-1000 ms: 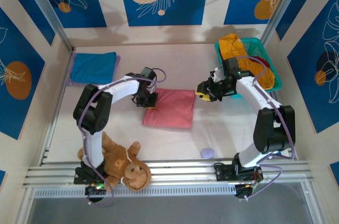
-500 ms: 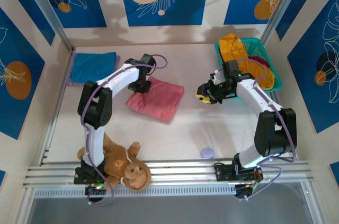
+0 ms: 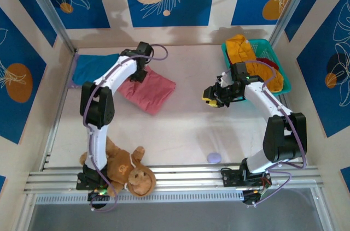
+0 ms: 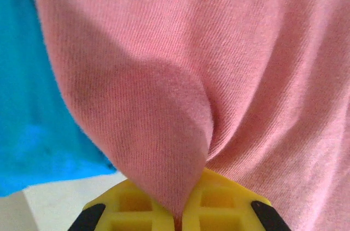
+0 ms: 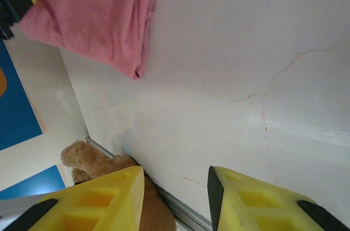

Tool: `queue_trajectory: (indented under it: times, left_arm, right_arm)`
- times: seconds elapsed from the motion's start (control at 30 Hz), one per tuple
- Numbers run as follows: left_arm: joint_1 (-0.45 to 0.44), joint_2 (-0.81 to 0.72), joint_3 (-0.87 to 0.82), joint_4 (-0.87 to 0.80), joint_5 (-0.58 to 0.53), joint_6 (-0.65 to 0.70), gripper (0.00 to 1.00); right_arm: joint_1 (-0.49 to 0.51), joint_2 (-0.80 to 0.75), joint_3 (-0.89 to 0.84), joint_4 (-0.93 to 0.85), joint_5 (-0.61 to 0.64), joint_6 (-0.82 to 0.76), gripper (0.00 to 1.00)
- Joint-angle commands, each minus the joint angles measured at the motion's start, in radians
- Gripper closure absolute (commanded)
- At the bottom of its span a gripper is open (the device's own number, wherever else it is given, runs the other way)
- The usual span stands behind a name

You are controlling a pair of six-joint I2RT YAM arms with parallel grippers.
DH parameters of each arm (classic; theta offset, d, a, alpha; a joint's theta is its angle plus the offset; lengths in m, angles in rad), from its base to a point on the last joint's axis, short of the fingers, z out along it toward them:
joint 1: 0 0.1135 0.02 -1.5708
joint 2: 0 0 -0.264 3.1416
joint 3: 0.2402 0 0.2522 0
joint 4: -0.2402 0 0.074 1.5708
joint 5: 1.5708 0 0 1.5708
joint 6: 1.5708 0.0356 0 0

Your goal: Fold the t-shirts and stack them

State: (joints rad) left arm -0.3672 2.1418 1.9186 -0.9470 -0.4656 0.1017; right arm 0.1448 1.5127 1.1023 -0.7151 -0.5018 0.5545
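T-shirts, five pieces. Salmon-pink t-shirt (image 3: 152,92): folded, on the table well left of the teal basket (image 3: 257,42).
- Blue t-shirt (image 3: 90,68): folded flat on a lavender one, farther left of the basket, just beside the pink one.
- Mustard t-shirt (image 3: 240,48) and dark red t-shirt (image 3: 268,63): bunched inside the basket.
- Left gripper (image 4: 178,217): fingers clamped on a pinched fold of the pink t-shirt, at the end farthest from the basket.
- Right gripper (image 3: 210,97): just left of the basket, fingers apart over bare table.
- Plush monkey (image 3: 123,168): far left of the basket, by the near rail.
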Motion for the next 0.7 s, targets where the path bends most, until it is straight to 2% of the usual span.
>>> queue_trajectory:
  times: [0.0, 0.27, 0.67]
  left_arm:
    - [0.030, 0.016, 0.083, 0.015, -0.054, 0.077, 1.00]
    - [0.068, -0.012, 0.141, 0.009, -0.044, 0.075, 1.00]
    - [0.071, -0.083, 0.231, -0.031, -0.022, 0.093, 1.00]
  right_arm:
    - [0.012, -0.029, 0.029, -0.058, -0.028, -0.029, 0.62]
    - [0.017, -0.029, 0.056, -0.090, -0.021, -0.044, 0.62]
    - [0.034, -0.022, 0.054, -0.089, -0.008, -0.031, 0.62]
